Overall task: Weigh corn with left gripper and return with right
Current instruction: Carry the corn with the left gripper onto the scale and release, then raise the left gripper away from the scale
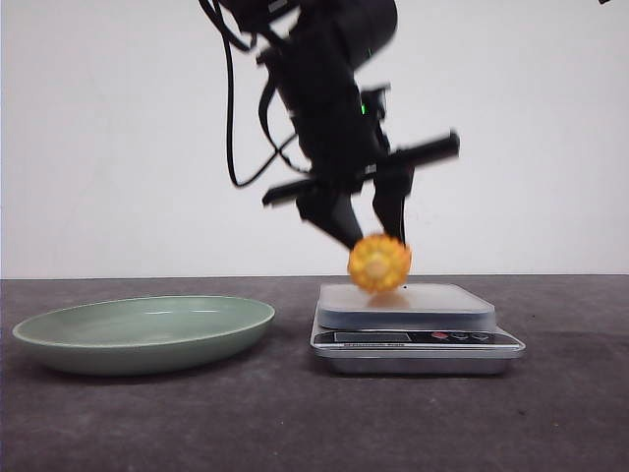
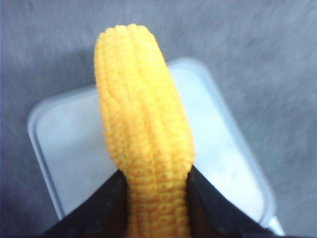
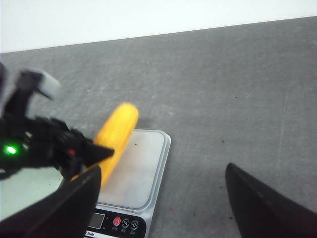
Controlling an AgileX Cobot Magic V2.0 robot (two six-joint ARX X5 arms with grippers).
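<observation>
Across the lower half of the front view stretches the dark grey table [image 1: 295,423], with a plain white wall behind it. Lower left in that frame sits the green plate [image 1: 144,332], shallow and wide, well apart from the scale [image 1: 415,327], which stands just right of centre. The scale has a pale weighing platform [image 1: 432,305] above a silver base with a display and small buttons on its front face; in the right wrist view it appears at the lower left of the frame, its buttons [image 3: 125,223] along the near edge.

From the top centre of the front view the black left arm [image 1: 329,88] reaches down, cables looping off its left side. Its left gripper [image 1: 373,244] pinches the corn [image 1: 379,263], one finger on each side of the cob. The corn hangs just over the platform's middle, round end facing the camera; whether its underside touches the platform cannot be told from this view. In the left wrist view the corn [image 2: 143,134] fills the centre of the frame, ridged kernel rows running lengthwise, with the black fingers [image 2: 106,203] pressed against both flanks near the bottom edge and the platform behind it.

Along the bottom of the right wrist view the right gripper [image 3: 158,208] shows its two dark fingers spread wide with nothing between them, and the corn [image 3: 116,139] lies left of centre.
</observation>
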